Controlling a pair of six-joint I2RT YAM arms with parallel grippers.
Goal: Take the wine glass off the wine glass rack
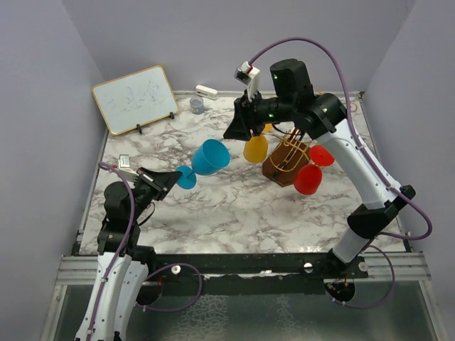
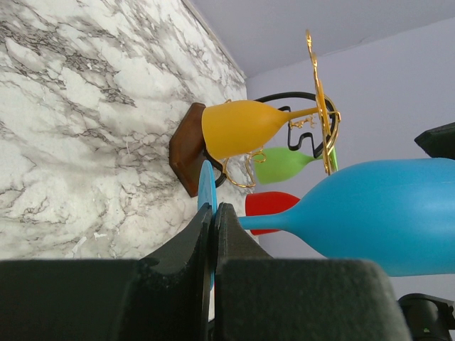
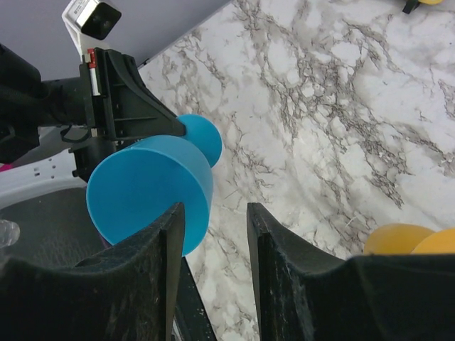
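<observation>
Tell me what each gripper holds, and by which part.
Left gripper clamps the blue wine glass by its foot disc; right gripper is open, holding nothing.

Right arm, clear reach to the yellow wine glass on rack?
Likely yes: right gripper is open beside the yellow wine glass, nothing between them; left gripper holds the blue wine glass clear.

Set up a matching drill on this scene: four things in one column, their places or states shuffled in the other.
Things:
1. blue glass
2. yellow glass
3. whiteboard
4. right pincer

Places or states:
A. open
B. hanging from the rack
C. propped at the far left of the table
D. gripped by its foot in the left pincer

Pairs: 1-D, 2-B, 3-C, 4-A
</observation>
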